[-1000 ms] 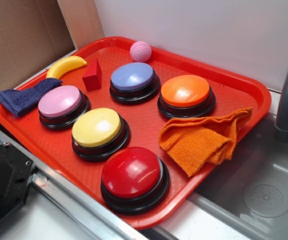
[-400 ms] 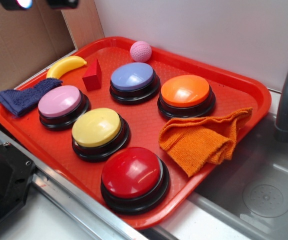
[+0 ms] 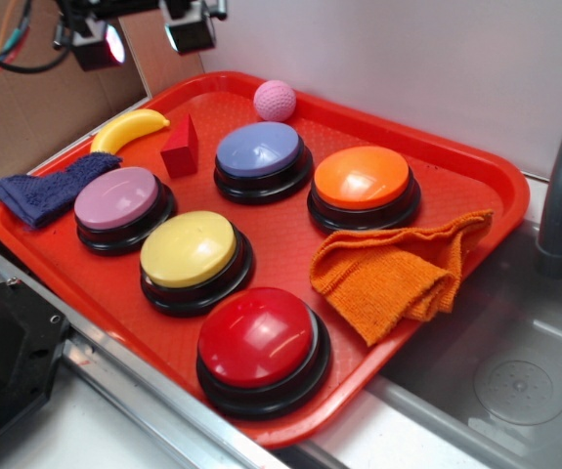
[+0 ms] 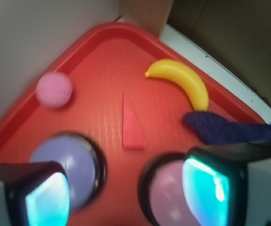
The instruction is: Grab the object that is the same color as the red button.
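Up at the far left corner of the red tray hangs the claw, fingers spread wide, nothing between them. Below it, the small dark-red block stands on the tray floor, between the banana and the purple button, with the pink button just in front. The red button sits at the near edge, well apart. From the wrist view the block lies nearly centred between the two fingers, the pink ball off to one side. This looks like the approach step: lined up, not yet down. Next up, I'd say, a straight descent to straddle the wedge, and a close on its flat sides, clear of both buttons.
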Controlling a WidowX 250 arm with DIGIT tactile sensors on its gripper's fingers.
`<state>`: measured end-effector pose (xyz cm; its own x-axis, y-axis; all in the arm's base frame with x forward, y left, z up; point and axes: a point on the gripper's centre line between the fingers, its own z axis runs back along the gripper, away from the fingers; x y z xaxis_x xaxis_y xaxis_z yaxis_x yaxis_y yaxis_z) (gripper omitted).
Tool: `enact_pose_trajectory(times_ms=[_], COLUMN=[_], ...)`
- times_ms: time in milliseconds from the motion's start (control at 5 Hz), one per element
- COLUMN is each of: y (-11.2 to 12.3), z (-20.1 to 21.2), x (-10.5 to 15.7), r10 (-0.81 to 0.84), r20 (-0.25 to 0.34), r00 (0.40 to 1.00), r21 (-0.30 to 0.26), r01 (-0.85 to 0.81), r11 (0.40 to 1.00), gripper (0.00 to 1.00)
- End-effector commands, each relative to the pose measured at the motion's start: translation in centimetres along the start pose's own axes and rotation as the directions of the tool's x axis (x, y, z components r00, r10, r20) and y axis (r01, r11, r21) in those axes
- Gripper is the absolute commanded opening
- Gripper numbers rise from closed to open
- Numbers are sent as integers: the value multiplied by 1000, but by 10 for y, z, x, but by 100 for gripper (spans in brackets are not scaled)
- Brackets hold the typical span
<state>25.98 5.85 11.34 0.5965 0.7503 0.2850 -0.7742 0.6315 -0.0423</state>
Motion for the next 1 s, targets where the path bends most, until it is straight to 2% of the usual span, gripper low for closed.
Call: enact_pose_trajectory(times_ms=[0,200,400,600,800], y=[23,32,37,35,30], z=[-36,-52,-65,-83,-92], x=[31,38,39,31,25], r10=[211,303,310,288,272], r20=[39,35,13,-158,-176], r00=[977,952,951,944,946], r21=[31,56,79,32,17], r01=[-212,-304,-310,-287,-273], r11=[977,951,947,957,962], gripper=[100,100,100,100,100])
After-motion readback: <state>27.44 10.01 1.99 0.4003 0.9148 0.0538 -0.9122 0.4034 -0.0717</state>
